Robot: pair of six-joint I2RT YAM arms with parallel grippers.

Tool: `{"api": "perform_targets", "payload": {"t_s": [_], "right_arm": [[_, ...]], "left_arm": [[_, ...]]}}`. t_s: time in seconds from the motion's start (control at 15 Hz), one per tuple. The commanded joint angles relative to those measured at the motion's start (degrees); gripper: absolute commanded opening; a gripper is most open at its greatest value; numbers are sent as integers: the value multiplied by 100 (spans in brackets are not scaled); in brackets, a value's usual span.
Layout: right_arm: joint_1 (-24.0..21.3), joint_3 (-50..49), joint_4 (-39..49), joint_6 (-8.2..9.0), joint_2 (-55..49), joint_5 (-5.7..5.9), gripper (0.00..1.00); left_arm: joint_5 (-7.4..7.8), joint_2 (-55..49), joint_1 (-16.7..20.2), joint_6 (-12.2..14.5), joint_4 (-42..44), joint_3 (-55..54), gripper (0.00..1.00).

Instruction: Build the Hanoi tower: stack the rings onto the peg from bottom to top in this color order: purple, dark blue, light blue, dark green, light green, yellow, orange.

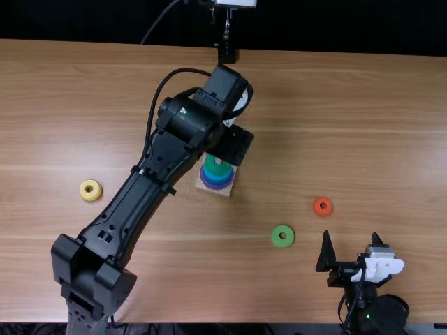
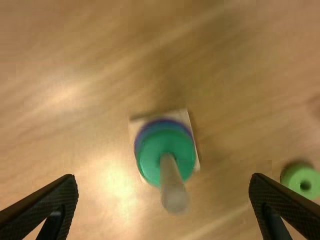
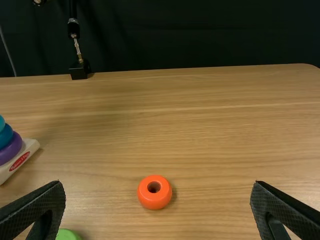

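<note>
While your left claw (image 1: 232, 144) hangs open above the peg (image 2: 172, 182), where the dark green ring (image 2: 149, 157) tops the stack, your right claw (image 1: 350, 236) is open at near right; the yellow ring (image 1: 96, 195) lies left, the light green ring (image 1: 276, 241) and orange ring (image 1: 318, 210) right.

left arm (image 1: 129, 202) overhangs stack (image 1: 217, 175) (seemingly) | room around orange ring (image 1: 323, 212)
</note>
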Motion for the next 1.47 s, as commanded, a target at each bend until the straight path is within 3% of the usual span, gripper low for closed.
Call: {"api": "perform_targets", "payload": {"t_s": [0.0, 0.2, 0.47, 0.73, 1.33, 1.4], "right_arm": [[-63, -306, -424, 15, -73, -17, 100], [-63, -306, -424, 15, -73, -17, 100], [-63, -306, -424, 15, -73, -17, 100], [-63, -306, -424, 15, -73, -17, 100], [-63, -306, -424, 15, -73, -17, 100], [-63, -306, -424, 15, -73, -17, 100]], "left_arm": [[-48, -516, 325, -19, 304, -36, 100], [-58, -1456, 738, -19, 1412, -1144, 100], [-111, -3144, 1811, -19, 2108, -3288, 100], [-48, -4655, 2523, 54, 3300, -5178, 100], [-90, -7951, 2953, 86, 4027, -8474, 100], [-90, -8364, 2971, 76, 4417, -8922, 100]]}}
